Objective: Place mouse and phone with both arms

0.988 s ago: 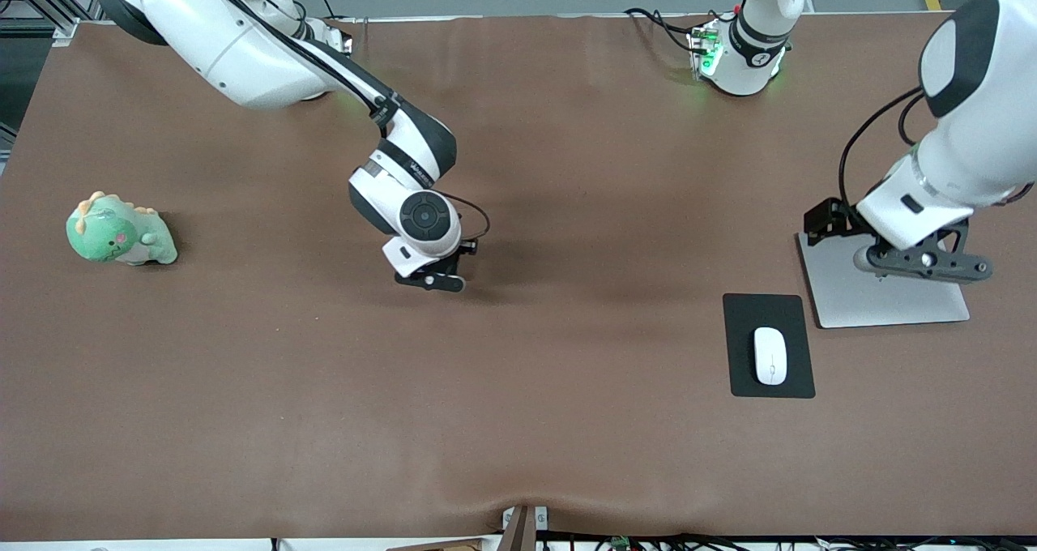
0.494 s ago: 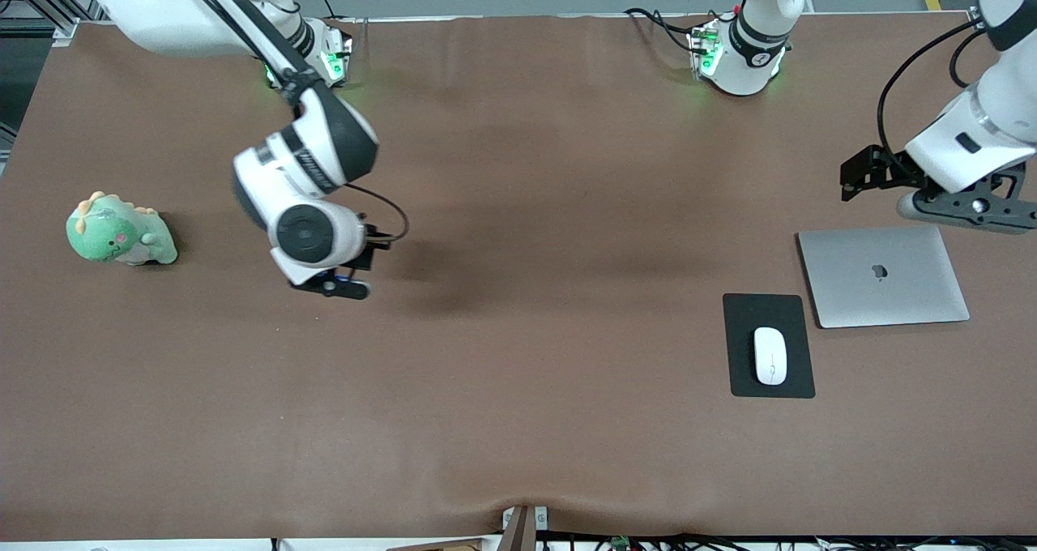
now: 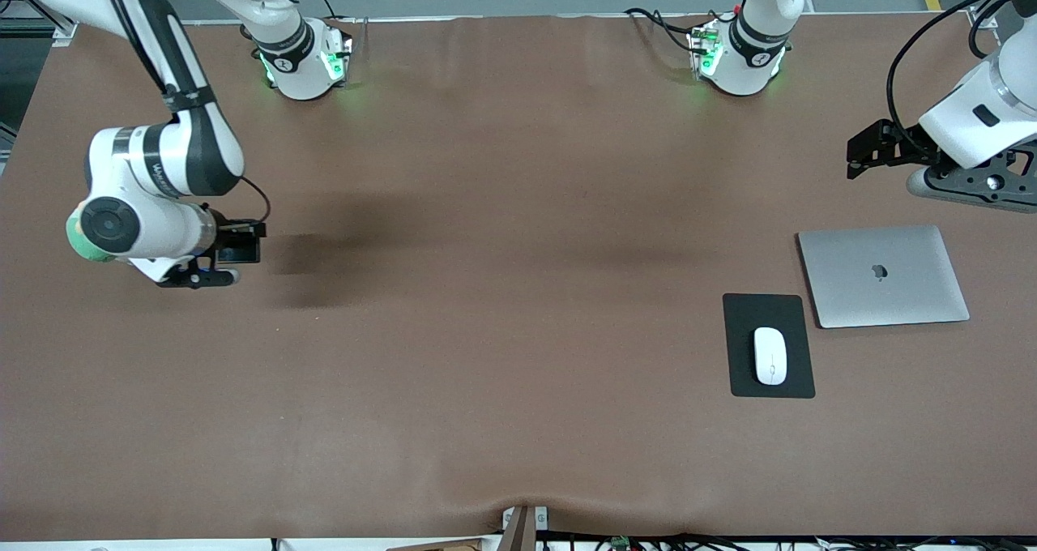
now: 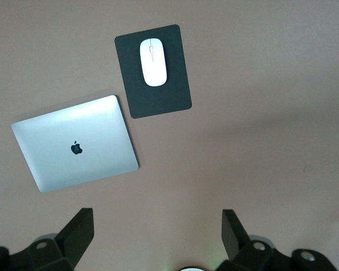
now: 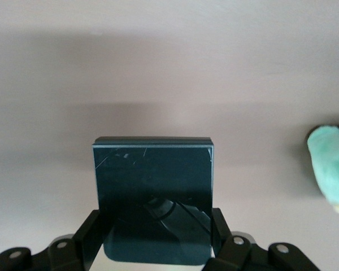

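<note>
The white mouse (image 3: 770, 355) lies on a black pad (image 3: 741, 373) next to a laptop; it also shows in the left wrist view (image 4: 154, 55). My right gripper (image 3: 198, 277) is up over the table at the right arm's end, beside a green plush toy. In the right wrist view it (image 5: 155, 226) is shut on the black glossy phone (image 5: 152, 186), held by its two side edges. My left gripper (image 3: 972, 188) is open and empty, up over the table just past the laptop's edge toward the robots' bases; its jaws stand wide apart in the left wrist view (image 4: 157, 237).
A closed silver laptop (image 3: 883, 275) lies beside the pad at the left arm's end and shows in the left wrist view (image 4: 73, 144). The green plush toy (image 5: 330, 169) sits under my right wrist, mostly hidden in the front view (image 3: 74, 247). Brown cloth covers the table (image 3: 518, 332).
My right arm has swung from the table's middle to the right arm's end, carrying the phone to beside the plush toy. My left gripper has moved off the laptop toward the bases.
</note>
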Robot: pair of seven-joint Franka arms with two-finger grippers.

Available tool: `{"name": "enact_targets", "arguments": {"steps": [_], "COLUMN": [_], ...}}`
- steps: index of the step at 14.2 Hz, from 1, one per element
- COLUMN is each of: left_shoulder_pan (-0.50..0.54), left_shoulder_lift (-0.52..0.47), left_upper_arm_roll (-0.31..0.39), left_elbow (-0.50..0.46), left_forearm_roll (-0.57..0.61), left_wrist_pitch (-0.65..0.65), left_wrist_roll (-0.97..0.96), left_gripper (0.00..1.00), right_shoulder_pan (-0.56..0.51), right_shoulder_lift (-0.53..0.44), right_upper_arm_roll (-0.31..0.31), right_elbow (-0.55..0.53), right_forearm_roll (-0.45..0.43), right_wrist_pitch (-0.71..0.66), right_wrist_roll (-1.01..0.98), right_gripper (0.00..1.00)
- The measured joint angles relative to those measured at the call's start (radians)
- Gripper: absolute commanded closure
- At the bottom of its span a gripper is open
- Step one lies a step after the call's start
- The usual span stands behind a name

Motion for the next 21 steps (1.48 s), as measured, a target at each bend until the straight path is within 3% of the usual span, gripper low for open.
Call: {"name": "enact_targets", "arguments": {"steps": [2, 6, 7, 8, 9, 12, 14, 18, 19, 21], "left_shoulder_pan": [0.000, 0.000, 0.001, 0.002, 0.002, 0.002, 0.001, 0.001, 0.001, 0.001], "left_shoulder_lift": [0.000, 0.000, 0.000, 0.000, 0.000, 0.001, 0.001, 0.001, 0.001, 0.001], "left_upper_arm_roll": [0.002, 0.007, 0.008, 0.009, 0.009, 0.009, 0.008, 0.008, 0.008, 0.008], "left_elbow": [0.007, 0.010, 0.010, 0.010, 0.010, 0.010, 0.010, 0.010, 0.010, 0.010], "left_forearm_roll": [0.000, 0.000, -0.003, -0.010, -0.014, -0.016, -0.016, -0.016, -0.016, -0.016], "left_wrist_pitch": [-0.008, -0.011, -0.011, -0.011, -0.011, -0.012, -0.012, -0.012, -0.012, -0.012], "left_wrist_roll": [0.000, 0.000, 0.000, -0.001, -0.001, -0.001, -0.001, -0.001, -0.001, -0.001], "left_gripper": [0.00, 0.00, 0.00, 0.00, 0.00, 0.00, 0.00, 0.00, 0.00, 0.00], "right_shoulder_pan": [0.000, 0.002, 0.003, 0.003, 0.003, 0.008, 0.019, 0.030, 0.031, 0.032], "right_shoulder_lift": [0.005, 0.065, 0.080, 0.076, 0.078, 0.078, 0.068, 0.034, 0.031, 0.031], "right_upper_arm_roll": [-0.072, -0.096, -0.097, -0.099, -0.099, -0.098, -0.098, -0.097, -0.097, -0.096], "right_elbow": [-0.133, -0.280, -0.286, -0.285, -0.285, -0.271, -0.177, 0.235, 0.329, 0.467], "right_forearm_roll": [0.002, 0.024, 0.045, 0.063, 0.070, 0.072, 0.074, 0.086, 0.088, 0.090], "right_wrist_pitch": [0.217, 0.493, 0.517, 0.511, 0.511, 0.440, 0.216, -0.369, -0.459, -0.502], "right_wrist_roll": [-0.065, -0.070, -0.071, -0.075, -0.074, -0.074, -0.078, -0.143, -0.151, -0.180], "right_gripper": [1.00, 1.00, 0.81, 0.31, 0.00, 0.00, 0.00, 0.00, 0.00, 0.00]}}
